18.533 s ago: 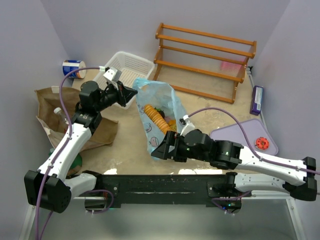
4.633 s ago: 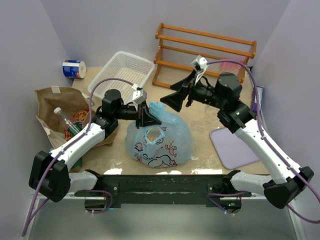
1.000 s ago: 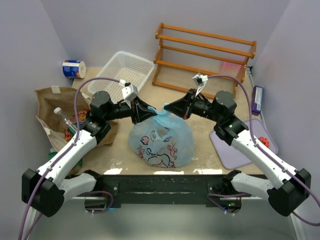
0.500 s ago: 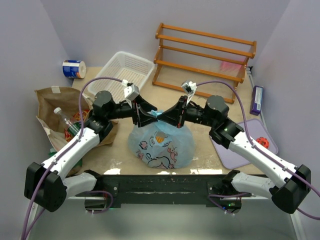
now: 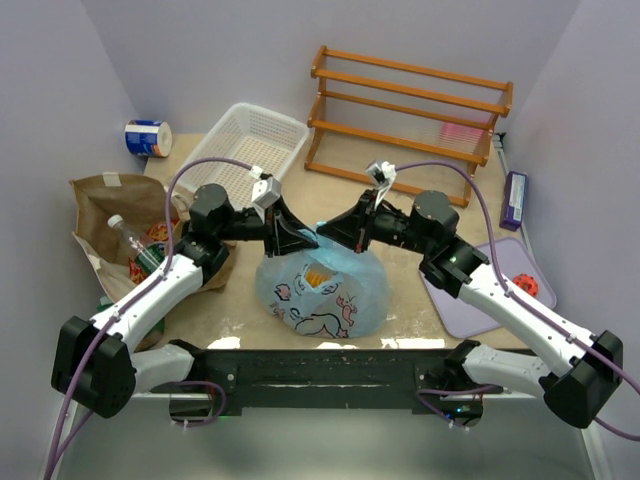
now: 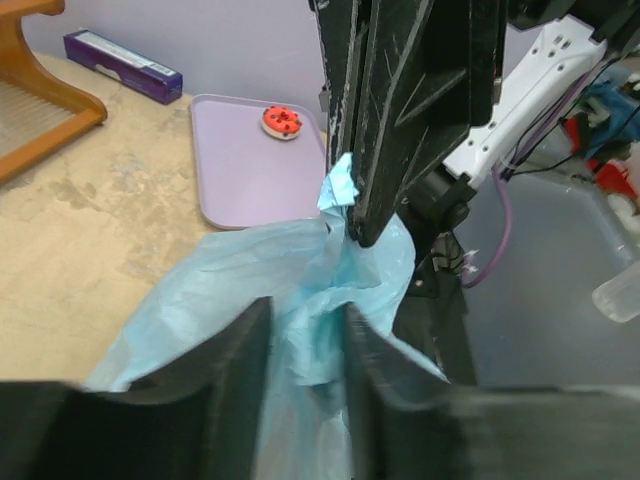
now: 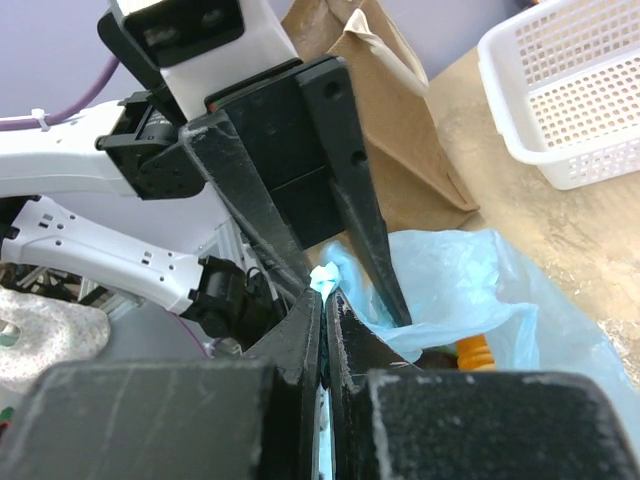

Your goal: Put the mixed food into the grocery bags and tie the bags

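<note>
Evidently for knotting, right jaws pinch the thin light-blue plastic bag [image 5: 330, 295] at its top, while spread left jaws straddle it.

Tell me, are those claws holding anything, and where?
The right gripper pinches the thin light blue plastic bag by its bunched top. The left gripper straddles that top; whether it grips is unclear.

Left gripper [image 6: 303, 316] parted; right gripper [image 7: 323, 297] pinched
</note>
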